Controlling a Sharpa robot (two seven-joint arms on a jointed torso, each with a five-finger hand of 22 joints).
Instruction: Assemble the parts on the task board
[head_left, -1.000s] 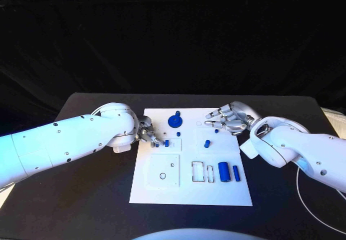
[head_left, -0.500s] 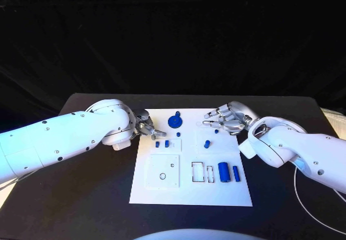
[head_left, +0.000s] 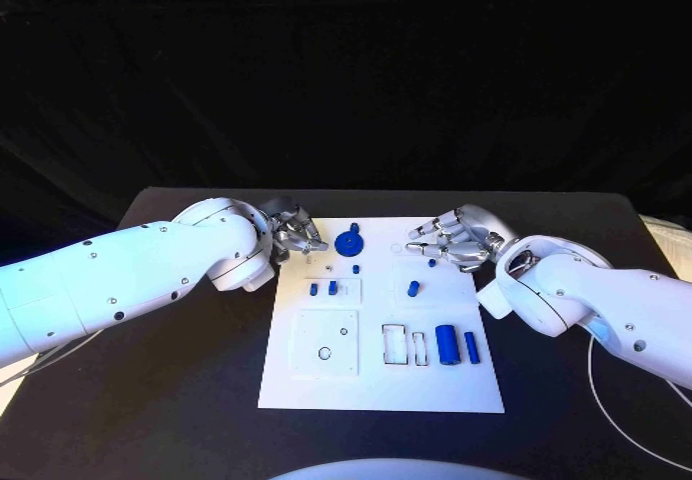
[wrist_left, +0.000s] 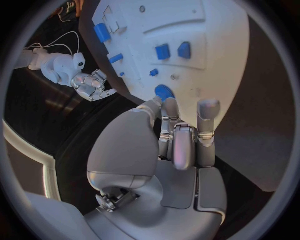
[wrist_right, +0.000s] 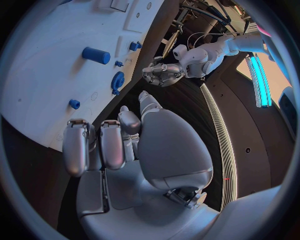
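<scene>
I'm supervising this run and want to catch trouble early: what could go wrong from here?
The left silver hand hangs right beside the round blue gear part on the white task board; a careless reach could knock it. The right silver hand sits over the board's far edge, near a small blue peg, and might brush it.

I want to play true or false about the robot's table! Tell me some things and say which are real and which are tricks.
1. The task board is white. True.
2. The left hand is holding the big blue cylinder. False: the cylinder lies on the board, well away from that hand, which holds nothing.
3. A round blue gear sits near the board's far edge, between the two hands. True.
4. The right hand is resting on the table off the board's near edge. False: it is at the board's far right corner.
5. Two small blue pegs sit side by side on the board. True.
</scene>
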